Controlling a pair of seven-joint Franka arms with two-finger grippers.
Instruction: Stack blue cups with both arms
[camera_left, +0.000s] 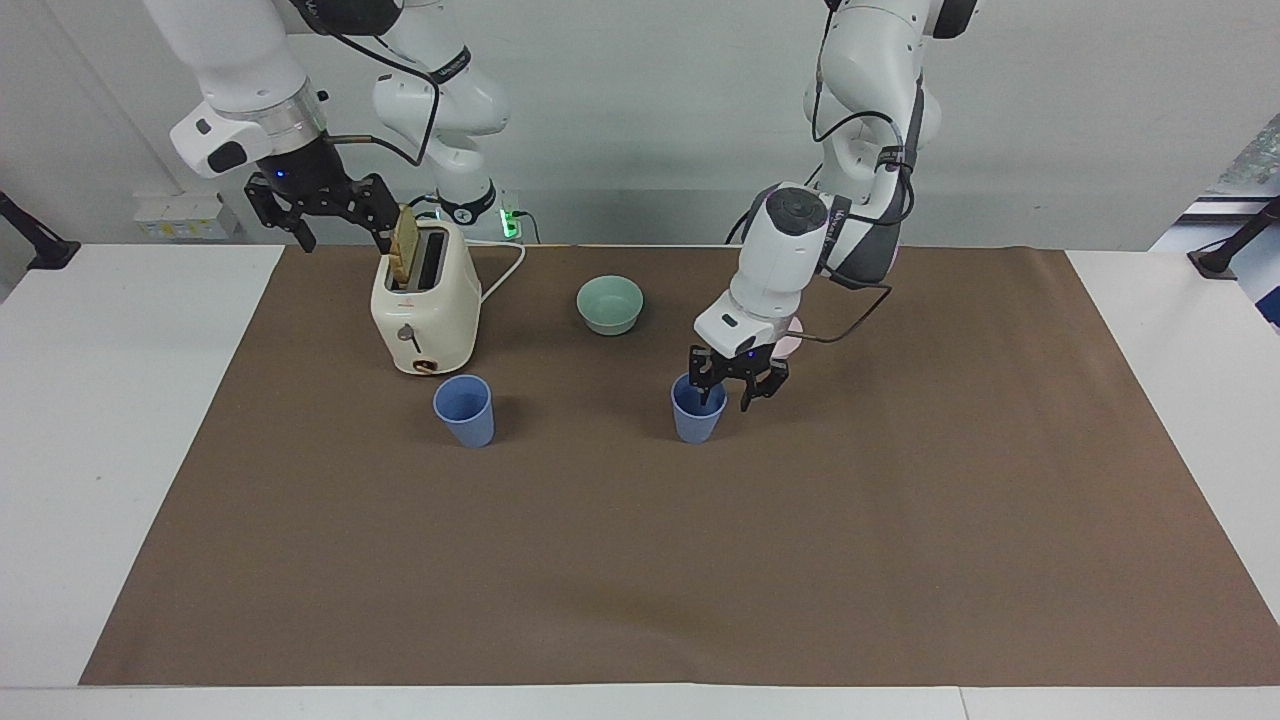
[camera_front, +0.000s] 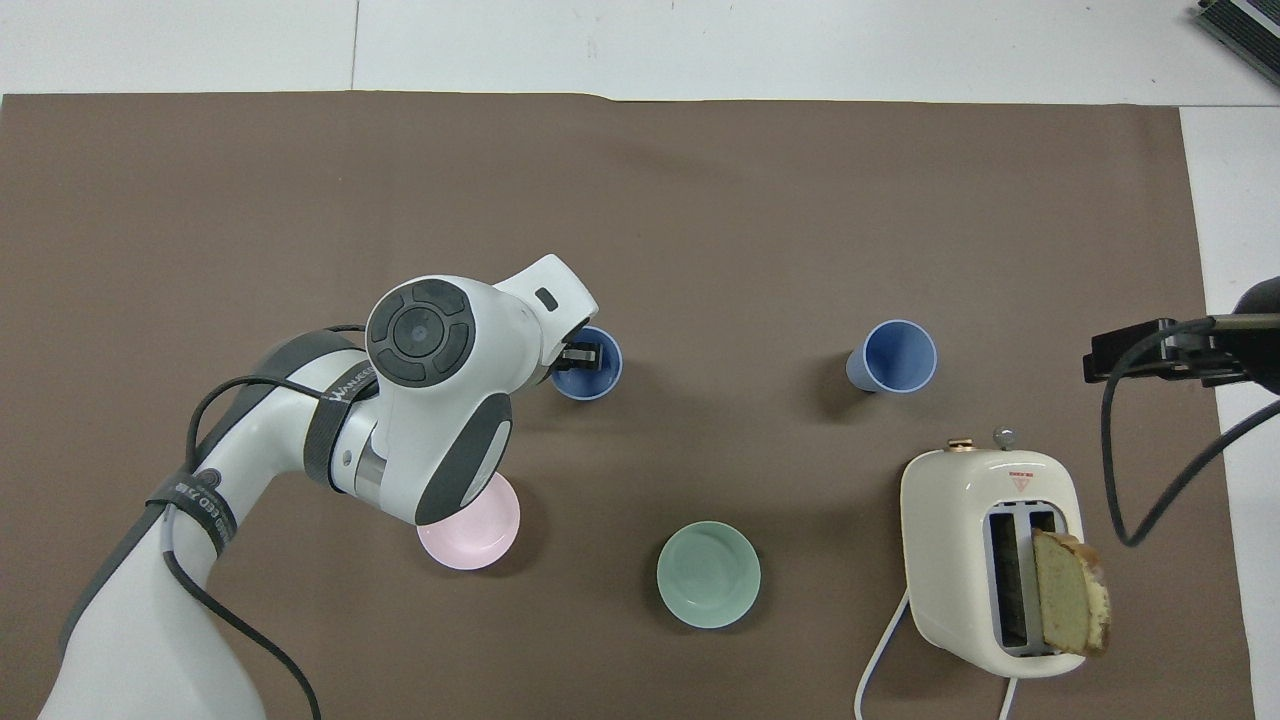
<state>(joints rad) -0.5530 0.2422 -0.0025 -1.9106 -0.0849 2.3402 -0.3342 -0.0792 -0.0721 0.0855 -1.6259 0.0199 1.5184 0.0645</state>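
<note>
On the brown mat (camera_left: 640, 560) covering the tabletop (camera_left: 120, 450): two blue cups, both upright, well apart. First blue cup (camera_left: 697, 409) (camera_front: 587, 363) stands mid-mat, farther from the robots than the pink bowl (camera_front: 475, 530), which the left arm largely hides in the facing view. Second blue cup (camera_left: 464, 410) (camera_front: 893, 356) stands toward the right arm's end, just in front of the cream toaster (camera_left: 426, 300) (camera_front: 985, 555) on the side away from the robots.

Left end effector (camera_left: 736, 385) (camera_front: 578, 356): lowered at the first cup's rim, fingers spread open, one finger inside the cup's mouth, the other outside its wall; not clamped on it.

Right end effector (camera_left: 325, 205): raised beside the toaster at the right arm's end of the tabletop, fingers open, holding nothing; arm waiting.

Also present: slice of bread (camera_left: 405, 243) (camera_front: 1070, 592) standing up out of one toaster slot; white cord (camera_left: 505, 270) running from the toaster toward the robots; mint-green bowl (camera_left: 610, 304) (camera_front: 708, 574) between toaster and pink bowl
</note>
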